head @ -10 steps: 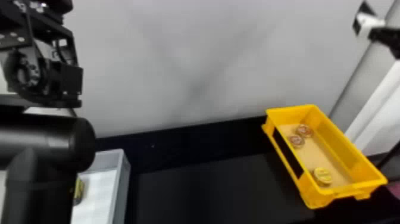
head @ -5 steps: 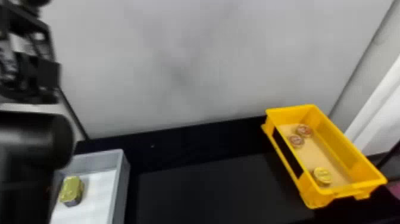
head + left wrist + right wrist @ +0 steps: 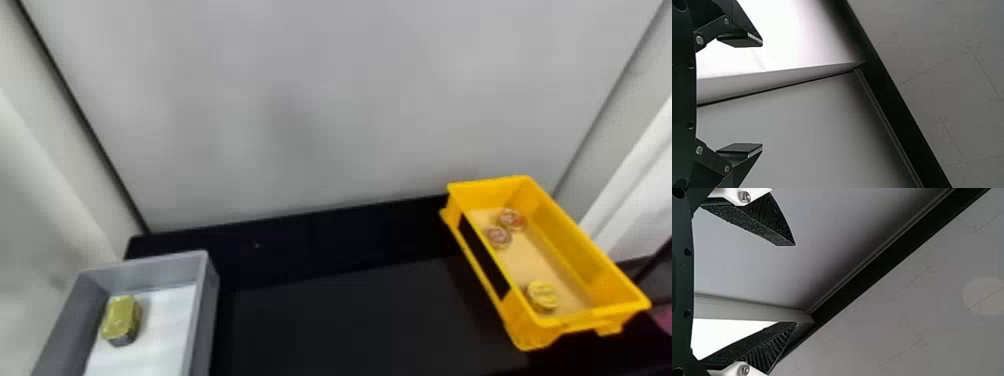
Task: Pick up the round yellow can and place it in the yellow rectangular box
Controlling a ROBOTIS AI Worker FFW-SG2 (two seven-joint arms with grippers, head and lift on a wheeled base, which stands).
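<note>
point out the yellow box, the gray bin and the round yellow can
yellow box (image 3: 575,242), head view, inner face of its right long wall
gray bin (image 3: 202,320), head view, its right wall
round yellow can (image 3: 542,294), head view, its lid

The head view looks forward and down from the robot's head, above the bench (image 3: 350,325), and reaches the pale wall (image 3: 325,100) behind it. The left wrist view looks out from close behind the left claw (image 3: 762,94), facing past its fingertips toward a plain panel (image 3: 801,125), a dark strip (image 3: 885,86) and a lined surface (image 3: 946,78) farther off. The right wrist view sits just as near, behind the right claw (image 3: 795,284), facing out beyond it. Both wrist views take in a panel, strip and lined surface beyond the claw; whether these are the same ones, I cannot tell.
</note>
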